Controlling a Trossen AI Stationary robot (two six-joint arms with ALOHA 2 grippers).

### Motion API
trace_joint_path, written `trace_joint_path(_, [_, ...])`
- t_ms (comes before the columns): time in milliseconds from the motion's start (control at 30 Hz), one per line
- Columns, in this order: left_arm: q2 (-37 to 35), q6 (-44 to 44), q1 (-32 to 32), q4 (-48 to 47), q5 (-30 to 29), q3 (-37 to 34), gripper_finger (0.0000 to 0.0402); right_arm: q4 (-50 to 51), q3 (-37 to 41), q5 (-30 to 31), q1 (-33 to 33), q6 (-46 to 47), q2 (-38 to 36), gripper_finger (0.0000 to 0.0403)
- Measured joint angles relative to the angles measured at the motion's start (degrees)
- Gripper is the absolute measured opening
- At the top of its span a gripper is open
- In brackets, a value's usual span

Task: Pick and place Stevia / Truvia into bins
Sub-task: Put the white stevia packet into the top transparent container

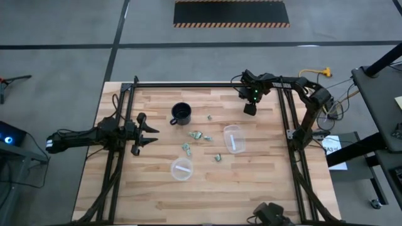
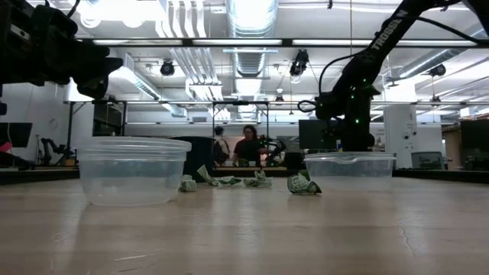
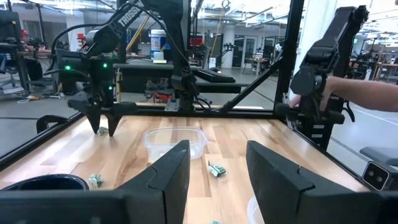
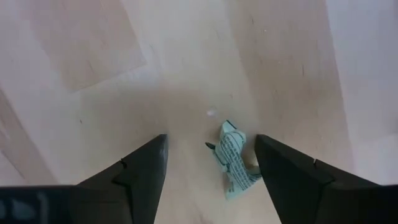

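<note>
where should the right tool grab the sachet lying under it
Take the sachet across its narrow middle, coming straight down from above. It lies flat and crumpled on the bare wood, long axis running roughly along the gap of the open right tool, so the fingers would probably close across its short width. It sits nearer one finger, so centring first looks wise.

Two dark jointed arms, white "TROSSEN" lettering, green wrist lights, and tapered black claw fingers (image 4: pixel 140 171).
</note>
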State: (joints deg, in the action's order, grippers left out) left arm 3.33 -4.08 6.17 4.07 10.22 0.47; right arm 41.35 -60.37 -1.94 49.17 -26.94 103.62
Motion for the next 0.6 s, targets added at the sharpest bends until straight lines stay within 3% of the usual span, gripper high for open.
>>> trace_joint_path(300, [0.0,0.0,0.0,0.0,0.0,0.0,0.0141,0.2,0.0,4.4,0.2,-0.4,-0.1,0.0209])
trace_joint_path(600, [0.0,0.0,0.0,0.0,0.0,0.0,0.0141,-0.2,0.1,0.1,0.3,0.0,0.0,0.0107])
